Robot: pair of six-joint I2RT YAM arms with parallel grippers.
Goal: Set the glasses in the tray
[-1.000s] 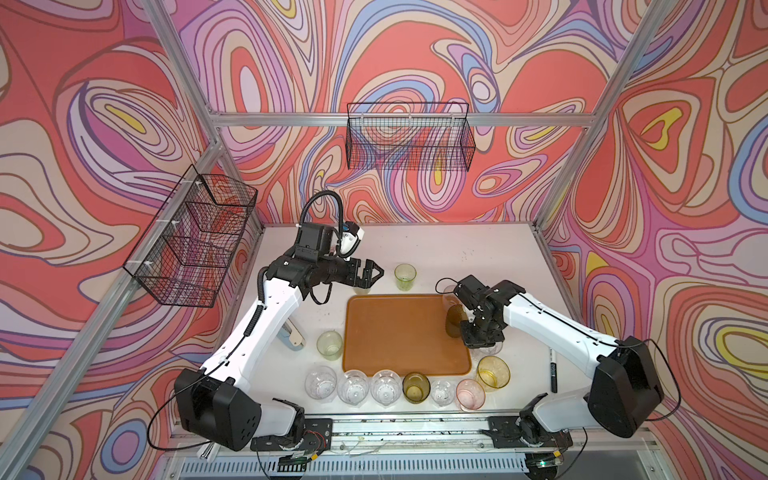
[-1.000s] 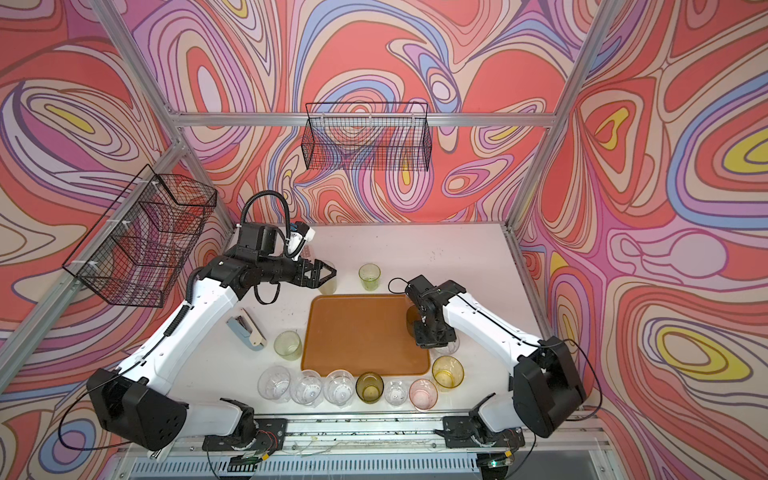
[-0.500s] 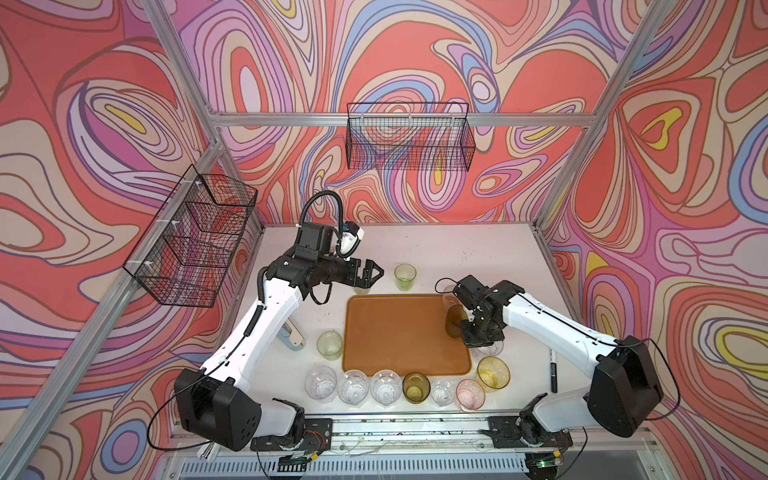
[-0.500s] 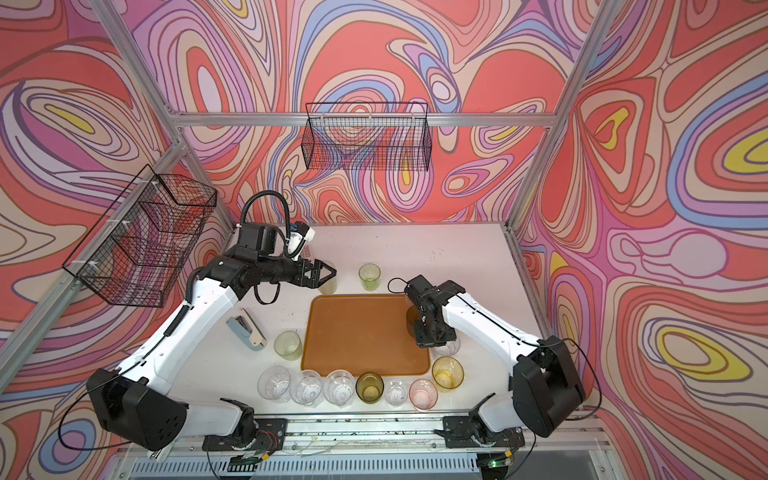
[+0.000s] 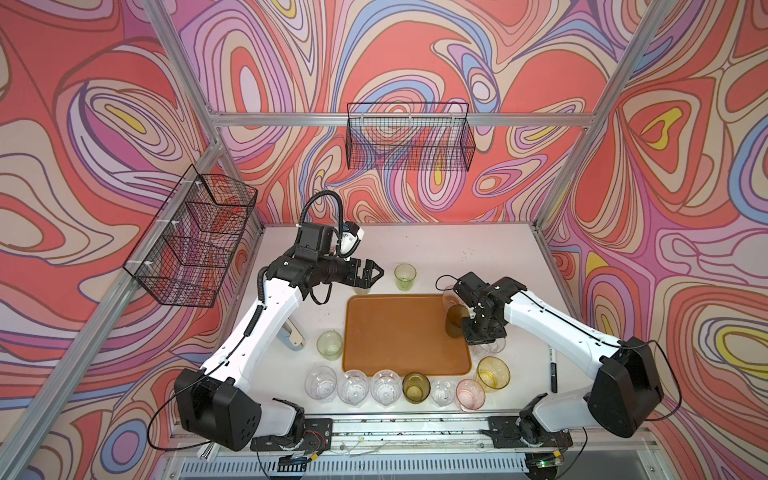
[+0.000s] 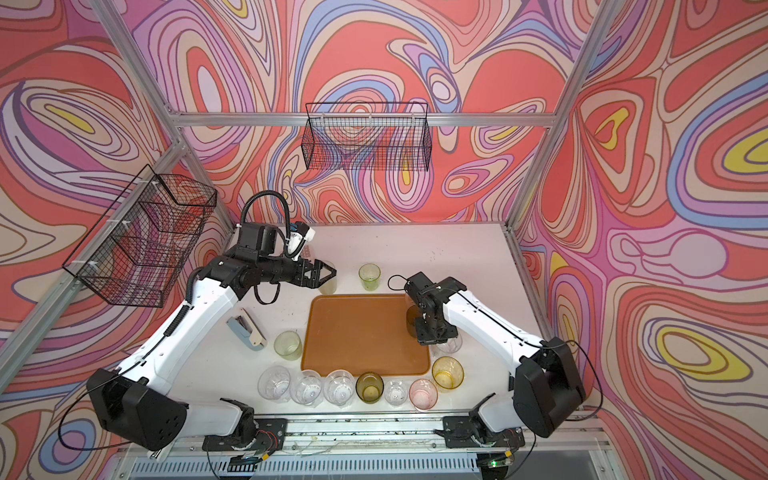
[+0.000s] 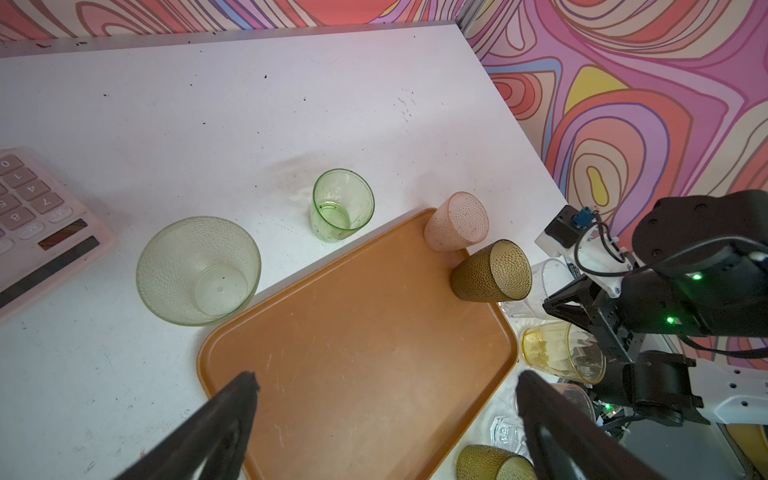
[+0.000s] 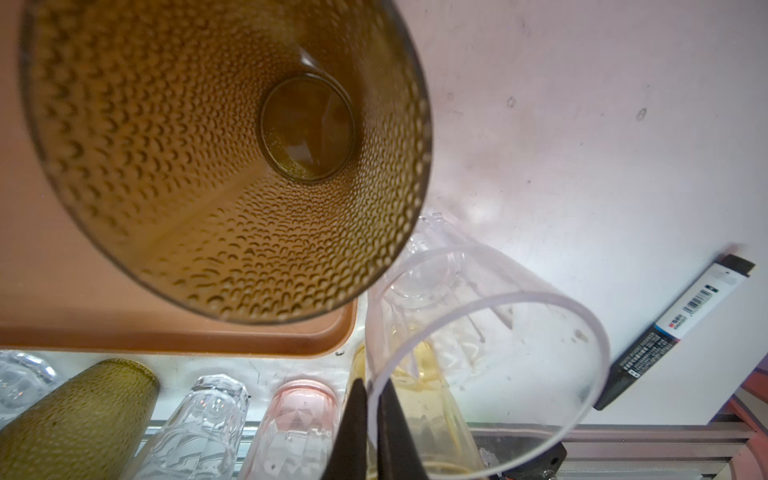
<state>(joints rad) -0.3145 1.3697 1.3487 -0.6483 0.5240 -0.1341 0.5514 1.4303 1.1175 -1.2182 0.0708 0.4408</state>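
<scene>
**Right gripper pinched the rim of a clear glass beside the tray**

The right gripper (image 8: 371,419) had its two black fingers closed almost together, and the thin rim of a clear glass (image 8: 490,328) sat between them, so it was holding this glass by the wall. In both top views the same gripper (image 5: 482,332) stood at the right edge of the tray (image 5: 399,332), and the clear glass was mostly hidden under it. Just beside it, a brown dimpled glass (image 5: 455,320) stood upright inside the tray, close to the right rim. A pink dimpled glass (image 7: 457,222) stood at the far right corner of the tray; whether it was on the rim or on the table, I cannot tell.

The left gripper (image 5: 372,274) hung above the table behind the tray with its jaws wide apart and nothing between them. Under it, in the left wrist view, a pale green glass (image 7: 198,270) stood on the table touching the tray corner, and a small green glass (image 7: 343,205) stood near the far edge.

Along the front edge of the tray a row of glasses (image 5: 386,386) waited on the table: three clear, one olive, one small clear, one pink, and an amber glass (image 5: 493,372) to the right. A black marker (image 5: 553,370) lay further right, and a calculator (image 7: 37,220) lay on the table in the left wrist view.
</scene>
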